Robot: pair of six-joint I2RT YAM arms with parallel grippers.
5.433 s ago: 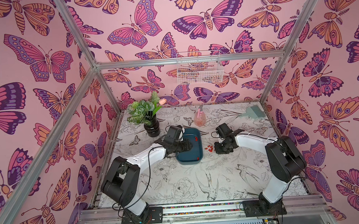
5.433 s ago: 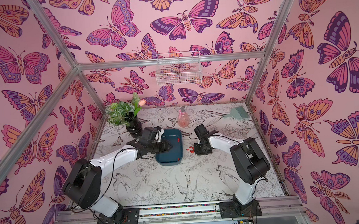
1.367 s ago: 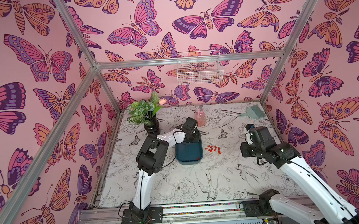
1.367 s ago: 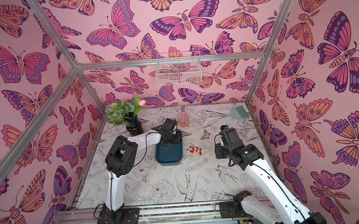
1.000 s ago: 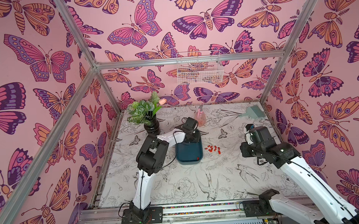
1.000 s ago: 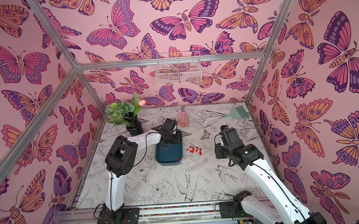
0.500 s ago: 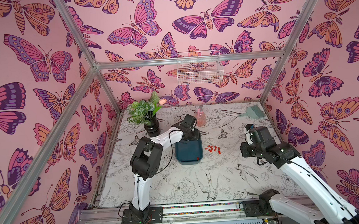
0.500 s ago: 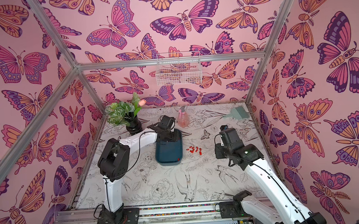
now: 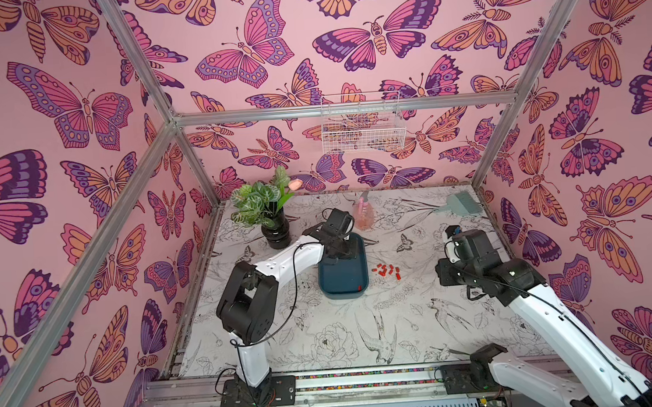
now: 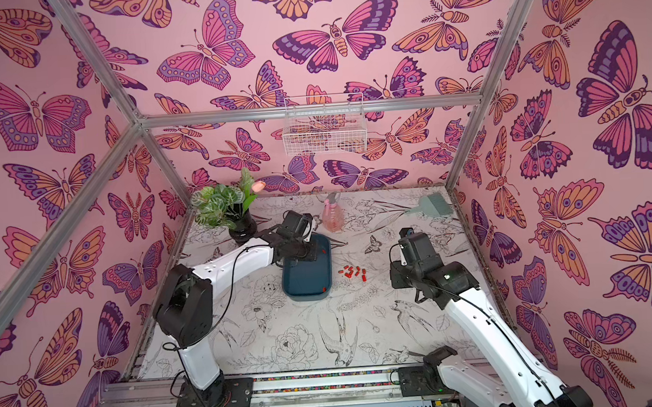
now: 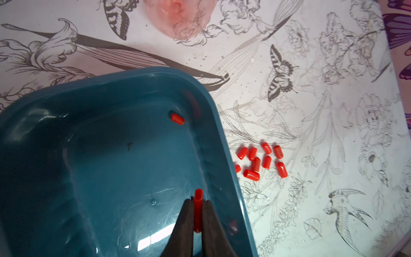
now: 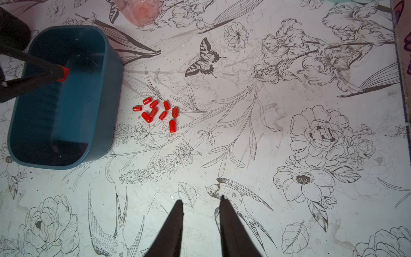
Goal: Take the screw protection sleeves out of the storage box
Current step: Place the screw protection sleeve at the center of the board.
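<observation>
I grip one sleeve [image 11: 198,211] lengthwise in the left gripper [image 11: 198,201]; in a top view the sleeve pile [image 10: 352,272] lies at four o'clock

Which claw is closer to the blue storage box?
Left. The left claw hangs over the storage box, pinching a sleeve; the right claw sits beyond the sleeve pile.

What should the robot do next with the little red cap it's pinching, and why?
Probably swing the left hand over the tray rim to the pile of caps on the table. It pinches one cap above the tray, and the caps already out lie together beside it.
</observation>
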